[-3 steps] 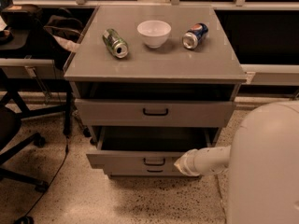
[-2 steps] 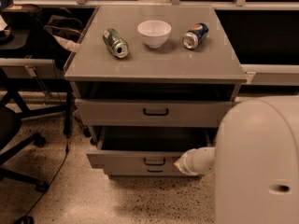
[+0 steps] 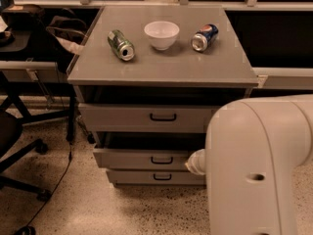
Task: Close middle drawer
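The grey cabinet (image 3: 161,67) has three drawers. The middle drawer (image 3: 142,158), a shallow grey front with a small black handle (image 3: 162,159), stands a little forward of the cabinet, with a dark gap above it. The top drawer (image 3: 146,117) also sticks out slightly. The lowest drawer (image 3: 151,177) shows just below the middle one. My gripper (image 3: 194,162) shows only as a white tip at the right end of the middle drawer's front, touching or nearly touching it. My big white arm (image 3: 259,165) hides the rest of it.
On the cabinet top lie a green can (image 3: 121,45), a white bowl (image 3: 161,34) and a blue can (image 3: 204,37). An office chair base (image 3: 19,151) and a desk (image 3: 29,67) stand at the left. The floor is speckled.
The middle drawer has slid back toward the cabinet and sticks out much less. The lowest drawer now shows beneath it. My arm has moved forward and fills more of the right side.
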